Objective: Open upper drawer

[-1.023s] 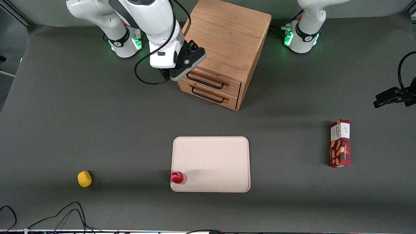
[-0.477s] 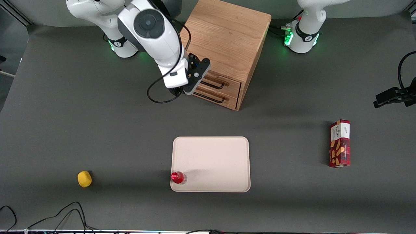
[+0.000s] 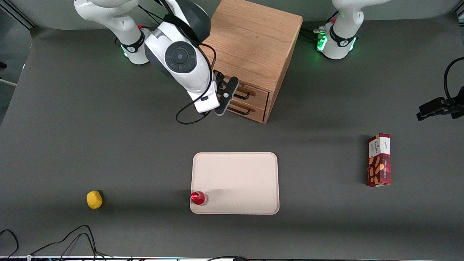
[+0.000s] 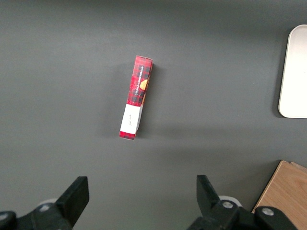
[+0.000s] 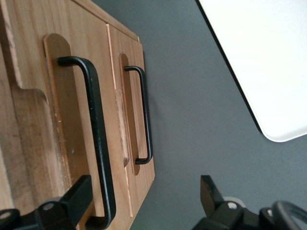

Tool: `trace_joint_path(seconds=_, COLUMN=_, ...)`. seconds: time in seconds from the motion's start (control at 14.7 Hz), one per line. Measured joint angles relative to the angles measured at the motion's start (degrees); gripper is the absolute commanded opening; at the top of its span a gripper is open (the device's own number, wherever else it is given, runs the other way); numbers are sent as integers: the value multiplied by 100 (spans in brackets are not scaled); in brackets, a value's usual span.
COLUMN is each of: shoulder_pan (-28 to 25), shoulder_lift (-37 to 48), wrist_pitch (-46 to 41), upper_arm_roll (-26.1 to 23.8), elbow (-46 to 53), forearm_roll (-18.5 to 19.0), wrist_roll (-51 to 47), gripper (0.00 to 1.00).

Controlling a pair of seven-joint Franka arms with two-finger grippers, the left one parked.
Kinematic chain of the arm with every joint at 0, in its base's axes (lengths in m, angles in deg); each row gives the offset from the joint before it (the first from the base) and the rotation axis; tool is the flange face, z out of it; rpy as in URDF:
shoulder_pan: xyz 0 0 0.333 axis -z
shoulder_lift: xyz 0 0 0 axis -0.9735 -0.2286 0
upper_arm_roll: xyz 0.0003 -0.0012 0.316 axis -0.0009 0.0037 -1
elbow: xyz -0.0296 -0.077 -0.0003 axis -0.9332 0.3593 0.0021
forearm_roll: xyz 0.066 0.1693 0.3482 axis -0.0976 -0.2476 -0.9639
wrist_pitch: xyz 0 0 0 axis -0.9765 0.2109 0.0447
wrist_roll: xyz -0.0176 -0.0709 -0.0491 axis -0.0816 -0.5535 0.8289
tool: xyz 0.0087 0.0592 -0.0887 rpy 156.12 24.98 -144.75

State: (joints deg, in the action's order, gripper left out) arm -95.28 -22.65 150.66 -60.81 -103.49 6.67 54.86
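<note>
The light oak cabinet (image 3: 253,40) stands at the back of the table with both drawers shut. The upper drawer (image 3: 260,95) has a thin black wire handle (image 3: 244,95); the identical lower drawer (image 3: 255,112) is beneath it. My right gripper (image 3: 227,98) is in front of the drawer fronts, at the end of the handles toward the working arm's side. In the right wrist view the gripper (image 5: 144,196) is open and empty. One finger (image 5: 79,194) is over the upper drawer front (image 5: 72,120) beside the end of its handle (image 5: 98,143); the other is over the table.
A cream tray (image 3: 235,170) lies nearer the front camera, with a red-capped bottle (image 3: 198,198) at its corner. A yellow ball (image 3: 94,199) lies toward the working arm's end. A red snack box (image 3: 379,159) lies toward the parked arm's end. Cables trail at the front edge.
The right arm swung down from the cabinet's top corner. The gripper has moved in front of the drawer fronts, now covering the ends of both handles.
</note>
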Motion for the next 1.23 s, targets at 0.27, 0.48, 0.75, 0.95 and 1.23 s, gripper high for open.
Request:
trace_joint_path(seconds=0.27, shoulder_pan=1, shoulder_lift=-130, wrist_pitch=107, upper_arm_roll=-62, elbow=0, forearm_roll=0, wrist_roll=109, gripper=100)
trace_joint_path(seconds=0.48, shoulder_pan=-1, shoulder_lift=-211, wrist_pitch=193, upper_arm_roll=-133, elbow=-1, forearm_roll=0, wrist_roll=110, gripper=100)
trace_joint_path(seconds=0.75, shoulder_pan=-1, shoulder_lift=-379, wrist_pitch=441, upper_arm_roll=-155, elbow=-2, forearm_roll=0, wrist_roll=114, gripper=100)
trace_joint_path(seconds=0.95, shoulder_pan=-2, shoulder_lift=-473, wrist_pitch=540, upper_arm_roll=-176, elbow=-2, forearm_roll=-3, wrist_roll=127, gripper=100)
trace_joint_path(seconds=1.23, shoulder_pan=22, shoulder_lift=-491, wrist_pitch=562, upper_arm_roll=-177, elbow=-1, forearm_roll=-3, wrist_roll=196, gripper=100)
